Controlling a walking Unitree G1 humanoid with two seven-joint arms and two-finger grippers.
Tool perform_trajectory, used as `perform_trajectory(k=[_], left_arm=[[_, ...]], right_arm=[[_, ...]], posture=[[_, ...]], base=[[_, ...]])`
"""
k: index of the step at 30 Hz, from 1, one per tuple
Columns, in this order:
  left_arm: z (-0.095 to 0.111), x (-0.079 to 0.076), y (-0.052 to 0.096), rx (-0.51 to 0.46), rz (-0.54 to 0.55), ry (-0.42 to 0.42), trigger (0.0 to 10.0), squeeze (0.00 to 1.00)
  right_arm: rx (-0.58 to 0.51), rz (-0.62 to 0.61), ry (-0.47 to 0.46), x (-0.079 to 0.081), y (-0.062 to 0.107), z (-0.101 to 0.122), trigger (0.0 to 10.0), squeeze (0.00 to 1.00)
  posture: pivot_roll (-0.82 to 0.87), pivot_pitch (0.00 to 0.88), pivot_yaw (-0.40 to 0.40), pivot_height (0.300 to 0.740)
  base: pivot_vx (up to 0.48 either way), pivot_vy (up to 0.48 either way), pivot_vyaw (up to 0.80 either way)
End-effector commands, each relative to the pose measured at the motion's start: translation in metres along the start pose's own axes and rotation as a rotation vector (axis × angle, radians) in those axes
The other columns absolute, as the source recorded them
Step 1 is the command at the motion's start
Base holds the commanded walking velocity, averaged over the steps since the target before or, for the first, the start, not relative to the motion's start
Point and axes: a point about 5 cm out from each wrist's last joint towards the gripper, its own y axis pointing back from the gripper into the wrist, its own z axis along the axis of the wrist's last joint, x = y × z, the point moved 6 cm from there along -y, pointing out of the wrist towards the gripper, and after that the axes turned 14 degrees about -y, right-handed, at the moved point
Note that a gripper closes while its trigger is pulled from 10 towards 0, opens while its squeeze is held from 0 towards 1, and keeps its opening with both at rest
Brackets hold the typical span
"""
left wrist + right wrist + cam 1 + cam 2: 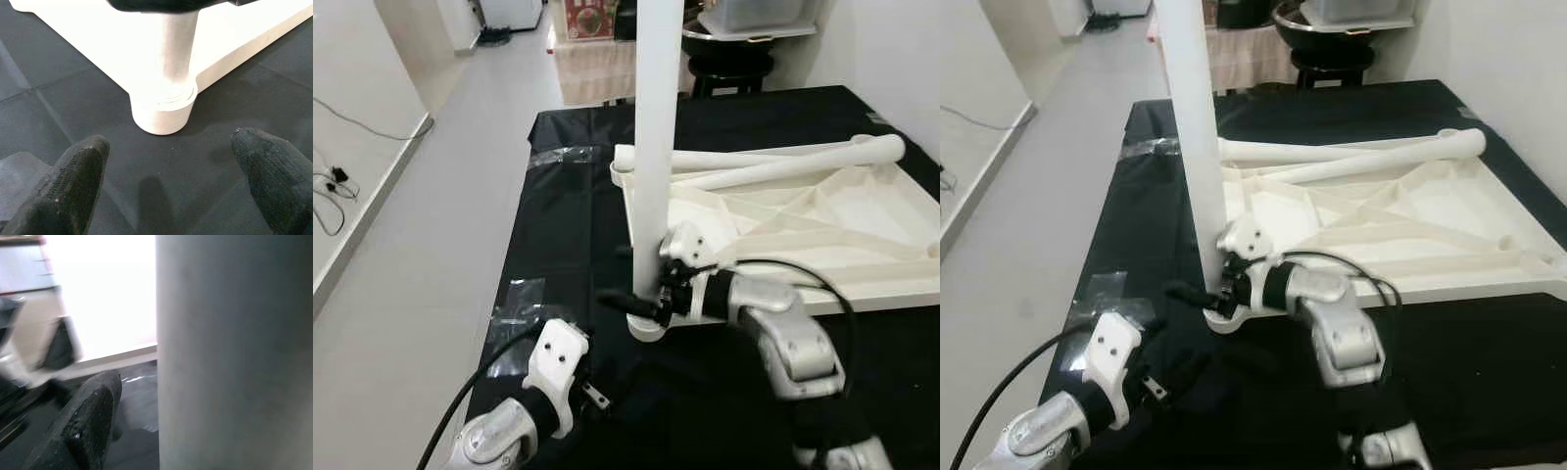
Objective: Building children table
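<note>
Right hand (651, 299) open at upright white plastic table leg (656, 147), which stands in near-left corner socket (164, 110) of upturned white tabletop (862, 211). Left hand (166, 171) spread, near.

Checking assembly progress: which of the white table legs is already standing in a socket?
The upright leg at the tabletop's near corner socket, with the right gripper at its base. The other two legs lie loose across the upturned tabletop.
</note>
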Motion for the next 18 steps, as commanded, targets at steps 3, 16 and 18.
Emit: perform_trajectory(k=[3, 16, 18], left_arm=[[-0.004, -0.002, 0.001, 0.016, -0.002, 0.002, 10.0, 0.0], [0.004, -0.003, -0.001, -0.008, 0.004, 0.004, 10.0, 0.0], [0.002, -0.002, -0.002, 0.002, 0.012, 0.011, 10.0, 0.0]], right_arm=[[0.041, 0.125, -0.02, 0.005, -0.004, -0.007, 10.0, 0.0], [0.058, 0.154, -0.073, -0.022, 0.004, 0.003, 10.0, 0.0], [0.039, 0.138, -0.094, -0.023, 0.01, -0.002, 3.2, 0.0]], posture=[[0.1, 0.126, 0.054, 0.74], [0.09, 0.149, 0.046, 0.74], [0.09, 0.152, 0.049, 0.74]], base=[[0.0, 0.0, 0.0], [0.0, 0.0, 0.0], [0.0, 0.0, 0.0]])
